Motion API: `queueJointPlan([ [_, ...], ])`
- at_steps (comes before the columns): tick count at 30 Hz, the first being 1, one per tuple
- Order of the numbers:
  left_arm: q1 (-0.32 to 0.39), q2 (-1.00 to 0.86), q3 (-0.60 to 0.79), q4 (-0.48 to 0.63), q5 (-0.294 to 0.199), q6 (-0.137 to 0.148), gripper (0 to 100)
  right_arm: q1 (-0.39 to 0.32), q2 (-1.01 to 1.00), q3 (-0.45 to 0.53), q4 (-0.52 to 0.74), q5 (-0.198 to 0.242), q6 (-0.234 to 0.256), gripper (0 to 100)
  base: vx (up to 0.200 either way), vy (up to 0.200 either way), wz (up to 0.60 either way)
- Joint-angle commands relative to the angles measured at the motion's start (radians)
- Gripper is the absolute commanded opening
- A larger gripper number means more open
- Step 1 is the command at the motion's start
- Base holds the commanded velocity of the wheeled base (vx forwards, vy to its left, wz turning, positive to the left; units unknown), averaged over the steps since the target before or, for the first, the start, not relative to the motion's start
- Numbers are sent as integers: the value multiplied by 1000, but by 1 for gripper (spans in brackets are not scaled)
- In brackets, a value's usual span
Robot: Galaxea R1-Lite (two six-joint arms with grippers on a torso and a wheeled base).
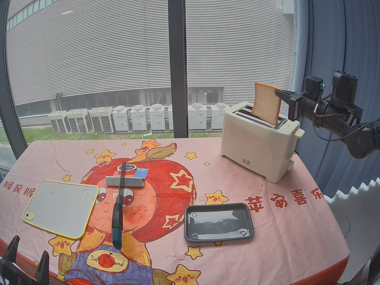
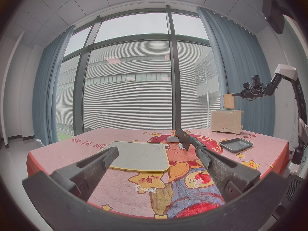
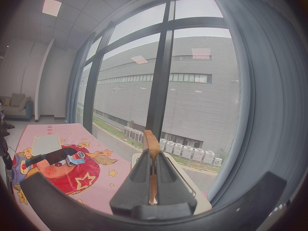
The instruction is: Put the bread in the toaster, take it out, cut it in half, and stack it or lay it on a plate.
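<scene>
Bread (image 1: pixel 266 103) is just above toaster (image 1: pixel 259 141), R gripper (image 1: pixel 279 93) pinching it. L gripper (image 2: pixel 156 149) is hanging wide apart. Cutting w/ knife (image 1: pixel 117 212) & putting on plate (image 1: pixel 218 221) not done yet.

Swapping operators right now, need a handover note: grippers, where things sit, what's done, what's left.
Right gripper: shut on the bread slice, held upright with its lower edge at the toaster slot.
Left gripper: open, empty, low at the table's near left edge.
Knife: untouched, blade on its white rest, beside the cutting board.
Black tray: bare, in front of the toaster.
Done: bread grasped. The slice looks pale; I cannot tell if it is going in or coming out.
Left: toasting if not done, cutting in half on the board, laying it on the tray.
</scene>
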Motion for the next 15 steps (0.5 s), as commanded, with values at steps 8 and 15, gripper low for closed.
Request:
queueJointPlan([
  [8, 0, -15, 18, 0, 0, 0, 100, 11, -87, 75, -3, -1, -1, 0, 0, 0, 0],
  [15, 0, -15, 18, 0, 0, 0, 100, 24, -159, 225, -5, 1, -4, 0, 0, 0, 0],
])
